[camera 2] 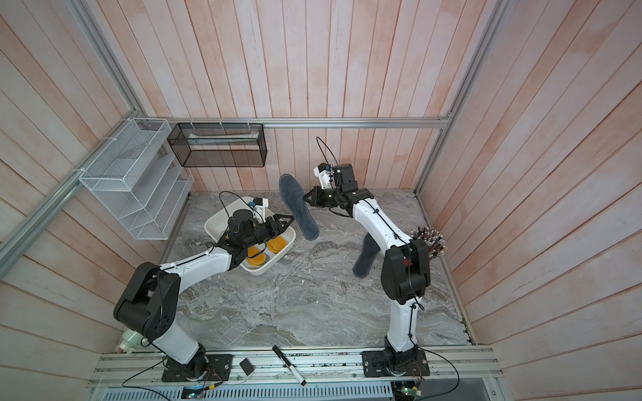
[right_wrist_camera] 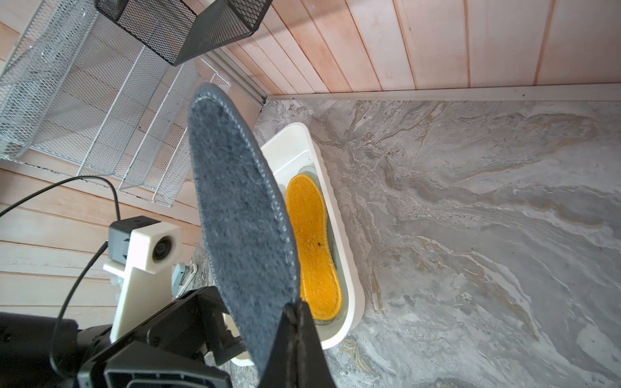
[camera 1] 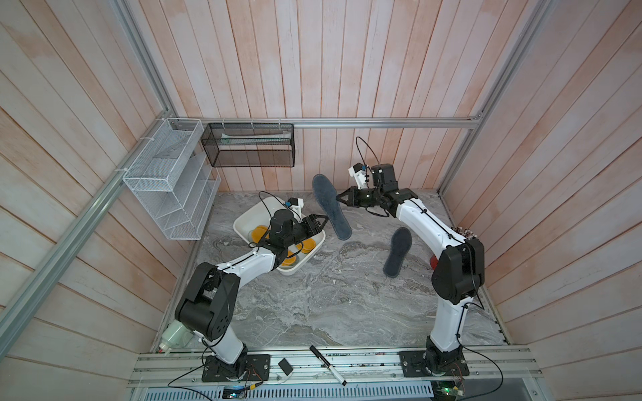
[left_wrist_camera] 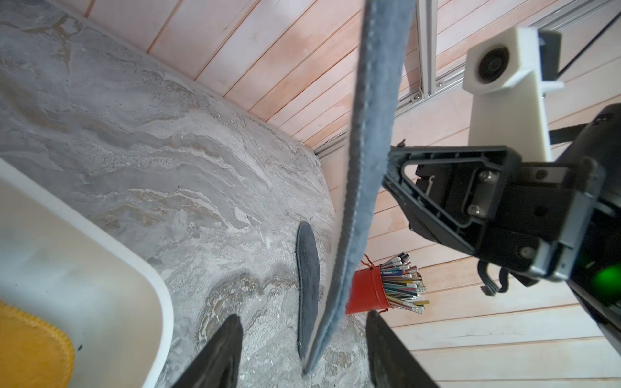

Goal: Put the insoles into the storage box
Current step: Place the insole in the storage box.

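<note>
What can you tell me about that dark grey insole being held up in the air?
The held insole is a flat, foot-shaped pad of dark grey fuzzy fabric with a stitched rim. It hangs tilted in the air beside the white storage box, clear of the table. The right gripper is shut on one long edge. The other long edge sits at the fingers of the open left gripper, apparently untouched.

Grey insole aloft, second grey insole flat, orange insoles in box.
</note>
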Robot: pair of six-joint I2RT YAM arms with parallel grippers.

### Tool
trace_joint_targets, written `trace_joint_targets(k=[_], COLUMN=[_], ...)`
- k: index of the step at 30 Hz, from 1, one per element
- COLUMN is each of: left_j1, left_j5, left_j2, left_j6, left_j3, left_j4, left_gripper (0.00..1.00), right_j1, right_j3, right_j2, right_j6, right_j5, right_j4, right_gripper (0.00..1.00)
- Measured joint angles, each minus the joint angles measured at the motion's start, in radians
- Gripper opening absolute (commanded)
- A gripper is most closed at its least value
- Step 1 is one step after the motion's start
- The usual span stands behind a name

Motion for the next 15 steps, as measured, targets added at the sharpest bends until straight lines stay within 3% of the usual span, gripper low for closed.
trace_joint_targets(k=[10, 15], left_j1=[0.000, 0.000], left_j5=[0.005, 0.008], left_j2=[0.033, 0.048], left_j6=[0.032, 0.035], left_j3=[0.073, 0.076], left_j4=[0.066, 0.072], left_gripper=[0.60, 0.50], right_j1=[0.003, 0.011], right_j3=[0.005, 0.011], right_j2=[0.003, 0.010], right_j6=[0.005, 0.008], right_j5=[-0.022, -0.022], right_j4=[0.000, 0.001], right_gripper=[0.00, 0.00])
